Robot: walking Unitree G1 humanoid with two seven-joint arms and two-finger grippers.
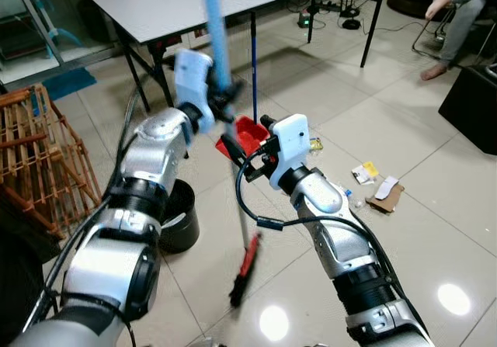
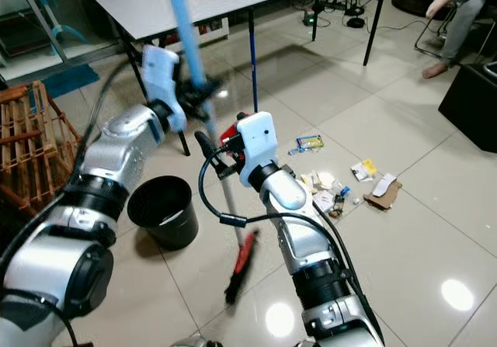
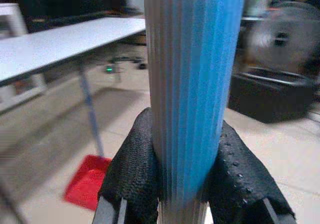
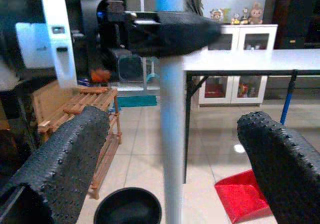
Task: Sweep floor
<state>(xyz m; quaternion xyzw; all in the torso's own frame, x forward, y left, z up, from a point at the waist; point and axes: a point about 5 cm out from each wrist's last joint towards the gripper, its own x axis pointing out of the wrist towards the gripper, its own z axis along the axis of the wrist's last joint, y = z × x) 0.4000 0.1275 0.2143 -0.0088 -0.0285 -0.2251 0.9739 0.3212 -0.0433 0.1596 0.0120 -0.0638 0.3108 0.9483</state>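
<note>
Over the tiled floor, the left gripper (image 3: 187, 184) clamps the broom's blue handle (image 1: 216, 36) while the right gripper (image 4: 172, 159) straddles it unclosed; close low, then drag bristles (image 2: 241, 265) toward the litter (image 2: 330, 188).

the broom (image 2: 203, 122) stands nearly upright on the tiled floor (image 2: 435, 230), leaning a little. its long pole is light blue up high and pale silver lower down, and its red and black head (image 2: 241, 265) rests on the tiles. a red dustpan (image 1: 247, 135) with a dark blue upright handle sits on the floor just behind it. scraps of litter (image 2: 335, 188), wrappers and brown card, lie scattered on the tiles near the broom head.
</note>
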